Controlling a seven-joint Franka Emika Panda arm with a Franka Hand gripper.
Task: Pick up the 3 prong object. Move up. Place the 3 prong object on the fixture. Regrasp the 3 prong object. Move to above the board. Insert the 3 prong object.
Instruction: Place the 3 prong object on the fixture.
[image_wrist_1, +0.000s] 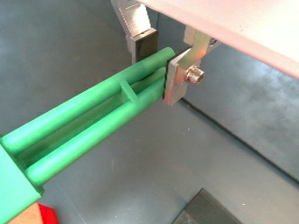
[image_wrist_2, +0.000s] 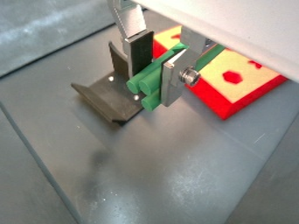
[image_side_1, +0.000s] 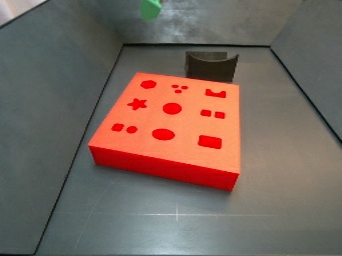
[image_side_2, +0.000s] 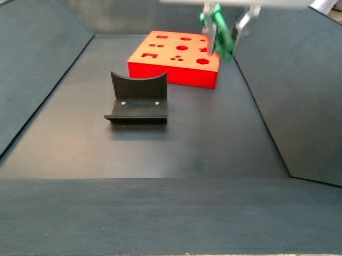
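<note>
Tool (image_wrist_1: 162, 63) is clamped on the slim green plastic 3 prong object (image_wrist_1: 87, 118): silver finger plates with dark pads (image_wrist_1: 143, 42) pinch it near one end, and the rest sticks out well beyond the tool in a wrist view. The tool rides high, clear of the floor; a side view catches the fingers and the green piece (image_side_2: 225, 33) at the frame's top edge, over the far end of the bin.

Below the tool in a wrist view sits the dark L-shaped fixture (image_wrist_2: 114, 92), nothing resting on it. Beyond it lies the thick red-orange square board (image_wrist_2: 239, 80) with darker cut-out holes, close to the fixture in both side views (image_side_1: 171, 125).

Risks, as I judge them:
- Grip is far off the piece's middle, so any knock on the long free end could swivel it between the pads.
- Descending onto the fixture misaligned would catch the piece on the bracket wall and tilt or drop it.
- A skewed set-down spoils the regrasp, and then the prongs (clearly visible here) won't match their holes.
</note>
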